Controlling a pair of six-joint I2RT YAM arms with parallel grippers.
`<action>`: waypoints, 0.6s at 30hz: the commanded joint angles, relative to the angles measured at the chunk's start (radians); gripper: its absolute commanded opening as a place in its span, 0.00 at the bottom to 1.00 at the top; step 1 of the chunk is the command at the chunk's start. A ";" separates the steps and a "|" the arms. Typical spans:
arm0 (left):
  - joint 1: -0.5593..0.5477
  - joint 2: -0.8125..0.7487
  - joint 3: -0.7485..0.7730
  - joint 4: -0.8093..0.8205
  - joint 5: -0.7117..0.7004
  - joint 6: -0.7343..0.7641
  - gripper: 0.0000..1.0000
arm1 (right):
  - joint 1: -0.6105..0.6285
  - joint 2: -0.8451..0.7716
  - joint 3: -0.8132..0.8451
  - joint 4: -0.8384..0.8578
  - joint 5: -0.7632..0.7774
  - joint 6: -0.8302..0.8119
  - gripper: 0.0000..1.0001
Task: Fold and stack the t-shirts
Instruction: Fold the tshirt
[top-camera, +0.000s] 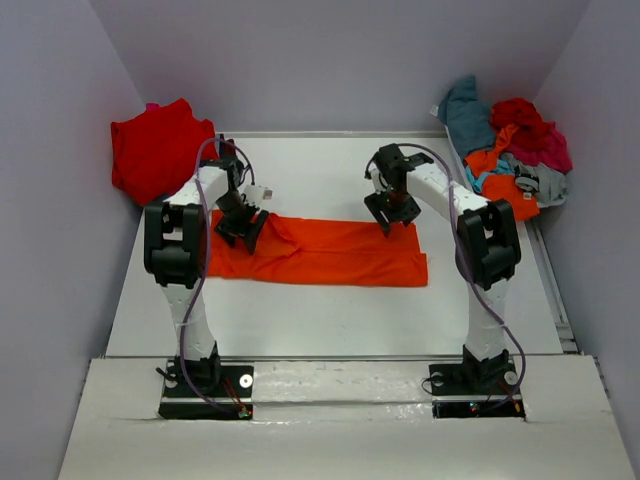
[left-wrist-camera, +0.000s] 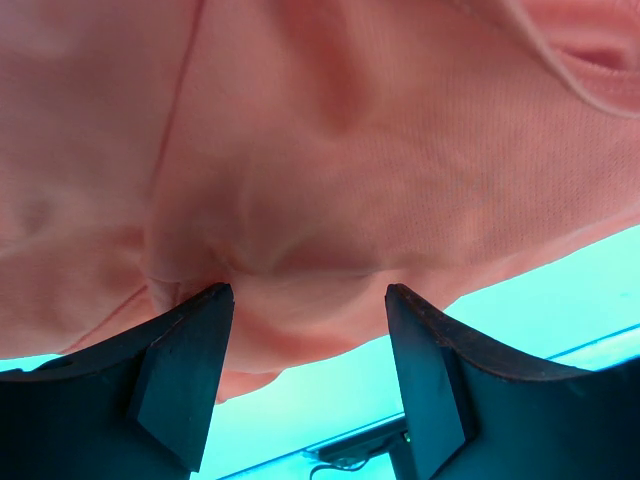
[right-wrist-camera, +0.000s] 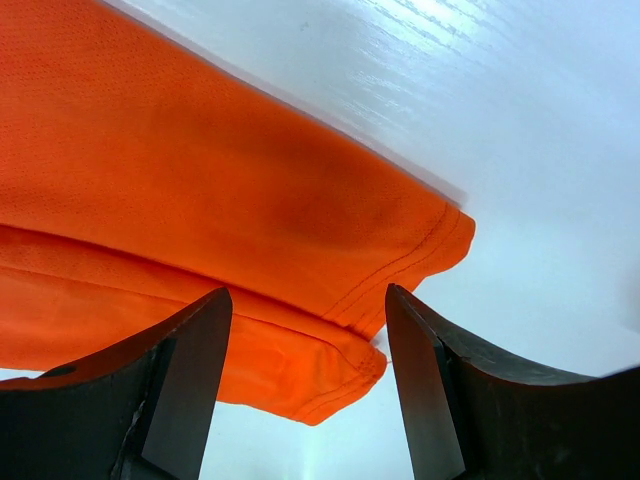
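The left gripper (left-wrist-camera: 310, 300) is released. Its two dark fingers (left-wrist-camera: 185, 370) stand wide apart, and a soft bulge of the orange t-shirt (top-camera: 330, 255) sits between the tips without being clamped. In the left wrist view the cloth fills the frame from 9 o'clock over 12 to 3 o'clock.

The right gripper (right-wrist-camera: 308, 300) is also released. Its jaws stand apart on either side of a stitched hem corner of the same shirt. Two layers of cloth lie one over the other there, the corner pointing toward 4 o'clock in the right wrist view, with bare surface beyond it.

Seen from above, the orange t-shirt lies flat as a long folded band across the middle of the white table (top-camera: 330, 320). The left gripper is over its 9 o'clock end and the right gripper is at its far edge, near the 3 o'clock end.

A red t-shirt (top-camera: 155, 150) lies bunched at the 10 o'clock corner of the table. A loose heap of t-shirts (top-camera: 510, 150) in teal, red, magenta, orange and grey lies at the 2 o'clock corner, well apart from the band.
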 joint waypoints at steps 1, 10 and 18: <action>0.001 -0.086 -0.026 -0.042 0.007 0.009 0.74 | -0.018 -0.019 0.001 0.006 -0.079 0.032 0.69; 0.001 -0.051 -0.021 -0.022 -0.061 -0.030 0.74 | -0.018 -0.016 -0.039 -0.018 -0.166 -0.007 0.67; 0.001 0.012 0.045 -0.011 -0.092 -0.077 0.74 | -0.018 0.004 -0.059 -0.033 -0.209 -0.015 0.62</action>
